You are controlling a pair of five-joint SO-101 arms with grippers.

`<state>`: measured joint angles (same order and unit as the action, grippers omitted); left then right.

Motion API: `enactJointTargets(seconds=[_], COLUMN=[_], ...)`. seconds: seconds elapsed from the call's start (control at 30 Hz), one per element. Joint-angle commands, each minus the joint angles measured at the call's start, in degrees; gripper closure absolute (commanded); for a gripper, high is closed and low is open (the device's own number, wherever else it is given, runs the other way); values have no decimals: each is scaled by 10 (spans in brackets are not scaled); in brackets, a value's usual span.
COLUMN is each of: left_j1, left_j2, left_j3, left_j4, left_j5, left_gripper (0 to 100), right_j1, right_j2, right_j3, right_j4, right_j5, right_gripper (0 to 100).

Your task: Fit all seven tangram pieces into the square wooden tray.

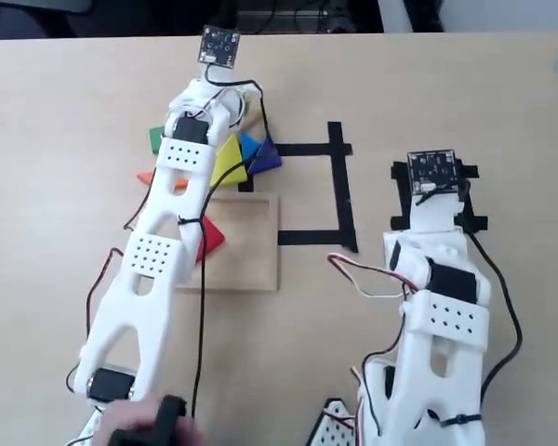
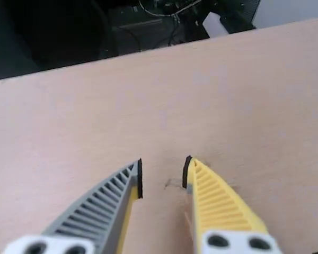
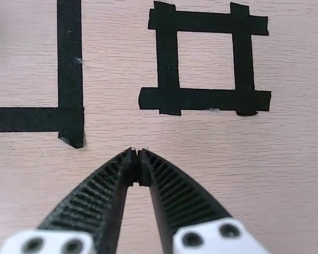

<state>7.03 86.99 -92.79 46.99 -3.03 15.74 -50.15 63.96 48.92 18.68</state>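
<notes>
The square wooden tray (image 1: 251, 251) was seen left of centre in the high view, lying flat on the tabletop (image 1: 56, 111) and partly covered by the left arm (image 1: 153, 255). A red piece (image 1: 210, 239) was seen inside the tray, toward its left side, with one edge hidden under that arm. Just above the tray's upper edge, outside it, a yellow piece (image 1: 230, 160) was seen, with a blue piece (image 1: 265, 158) touching it on the right. Further left, a green piece (image 1: 155, 139) and an orange piece (image 1: 146, 177) were seen on the tabletop, each partly hidden by the arm. Whether other pieces lay beneath the arm could not be told.

To the right of the tray, a black tape outline (image 1: 338, 186) was marked on the tabletop, and a smaller tape square (image 3: 204, 99) was seen ahead of the right tool (image 3: 136, 153).

In the left wrist view the left tool (image 2: 162, 172) was held over the tabletop near its far edge, its grey and yellow fingers apart with nothing between them. The right tool's two black fingers were pressed together at the tips, with nothing gripped, over bare tabletop near a corner of the larger tape outline. The right arm (image 1: 442, 316) was seen at the lower right of the high view, well apart from the tray.
</notes>
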Motion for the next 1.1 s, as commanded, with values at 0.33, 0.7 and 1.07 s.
enactJointTargets(seconds=[0.33, 0.7, 1.07], left_j1=[-87, -233, -368], left_j2=[-199, -360, -353], left_j3=[-27, -22, -13], left_j4=[266, 540, 541], left_j5=[3, 11, 52], left_gripper=[841, 841, 841], right_j1=[5, -182, -194], right_j2=[-11, 177, 489], right_j3=[-7, -283, -540], right_j4=[-39, 90, -9], right_j5=[2, 62, 187], right_gripper=[987, 987, 987])
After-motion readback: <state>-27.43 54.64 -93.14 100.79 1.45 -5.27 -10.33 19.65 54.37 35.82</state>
